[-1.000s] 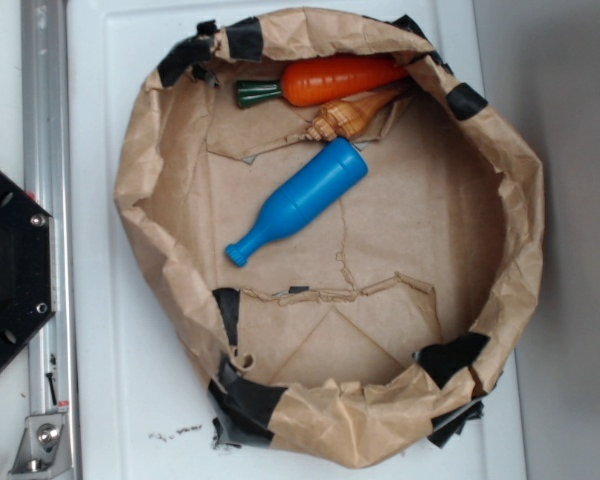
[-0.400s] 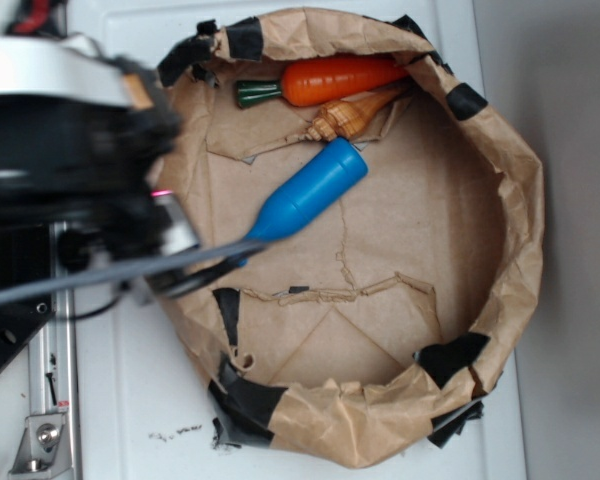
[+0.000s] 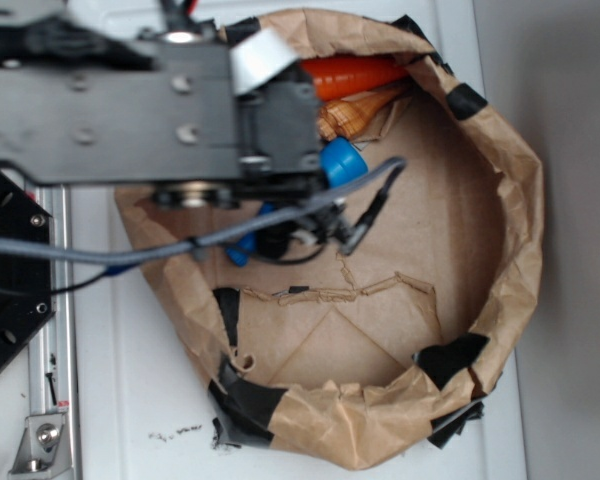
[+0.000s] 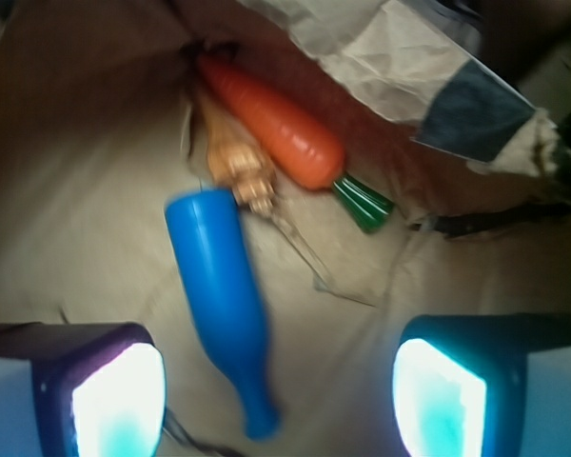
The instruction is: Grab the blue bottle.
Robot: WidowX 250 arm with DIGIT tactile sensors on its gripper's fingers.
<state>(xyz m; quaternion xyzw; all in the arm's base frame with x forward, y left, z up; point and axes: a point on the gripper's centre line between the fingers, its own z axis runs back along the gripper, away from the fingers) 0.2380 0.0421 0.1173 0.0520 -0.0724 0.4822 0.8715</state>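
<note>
Wrist: blue bottle (image 4: 221,295) neck-down, near-vertical

White tabletop (image 3: 130,400) seen across left and centre of frame; grey surface (image 3: 575,300) down right edge. Metal rail (image 3: 48,300) runs vertically at far left. Lighting even.

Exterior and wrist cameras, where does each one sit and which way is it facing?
Exterior: sits overhead, looking straight down on the paper basket; the robot's black arm crosses the upper left, hiding most of the blue bottle.
Wrist: rides on the arm just behind the tool, looking down past it into the basket; both open fingers fill the bottom corners.
Shared: blue bottle, orange carrot, tan shell.
</note>
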